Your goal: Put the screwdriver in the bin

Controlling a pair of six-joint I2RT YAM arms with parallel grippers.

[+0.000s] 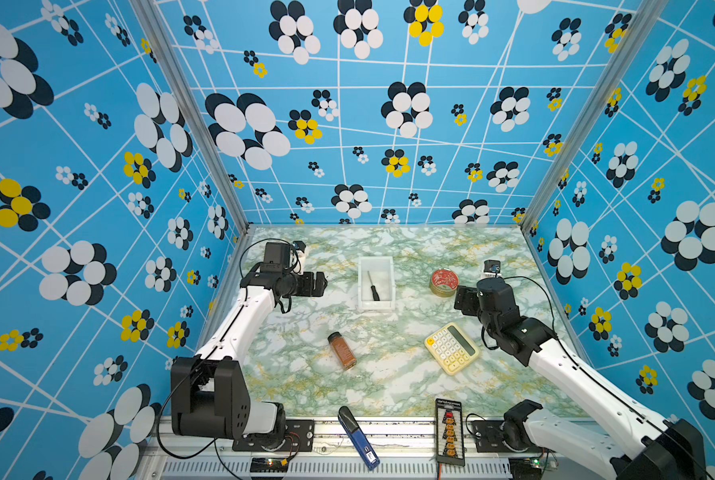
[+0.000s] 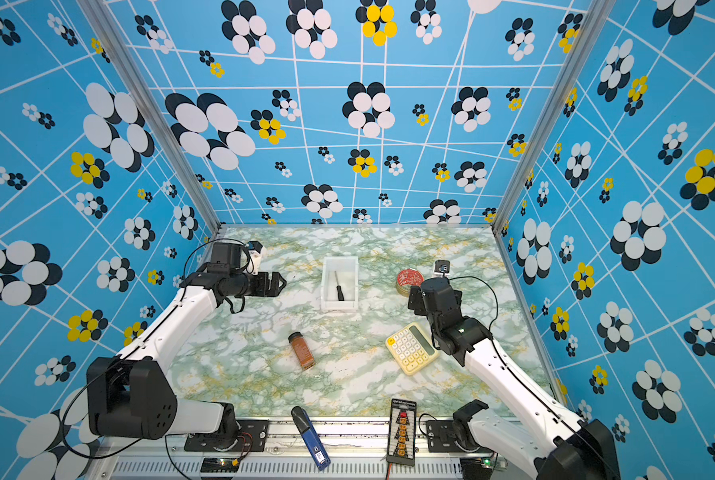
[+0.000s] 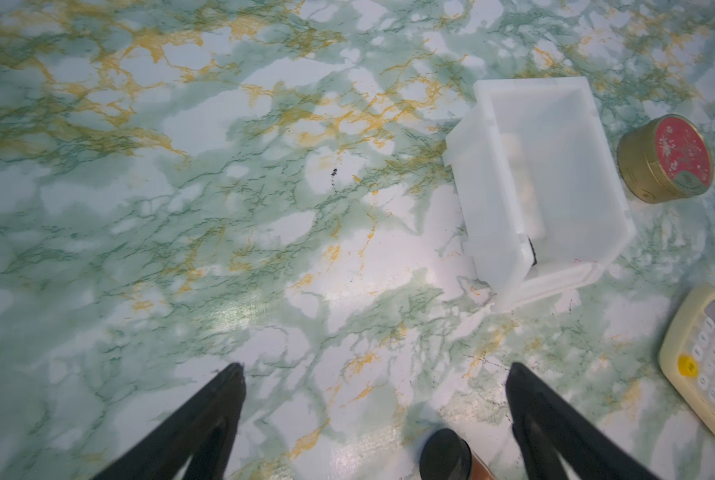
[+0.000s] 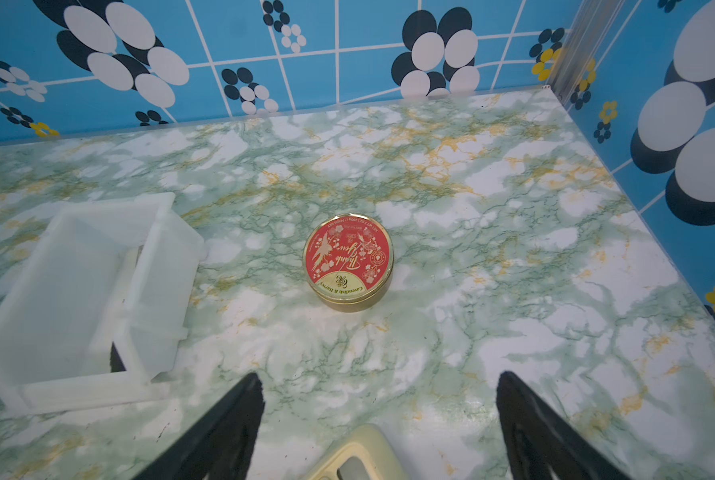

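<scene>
While the screwdriver (image 1: 374,286) lies flat inside the bin (image 1: 364,306), handle toward the near wall, we see bare table (image 1: 389,374) along every side of its rim. Our left gripper (image 3: 374,370) and right gripper (image 4: 378,378) both hang splayed and empty, clear of the bin. The red tin (image 1: 444,281) sits just beside the right one.

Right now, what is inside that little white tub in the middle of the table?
A small screwdriver lies flat inside the bin, with its black handle toward the table's front edge. Nothing else shows in it from above. In the wrist views the bin's cloudy walls hide all but the handle's dark end.
</scene>
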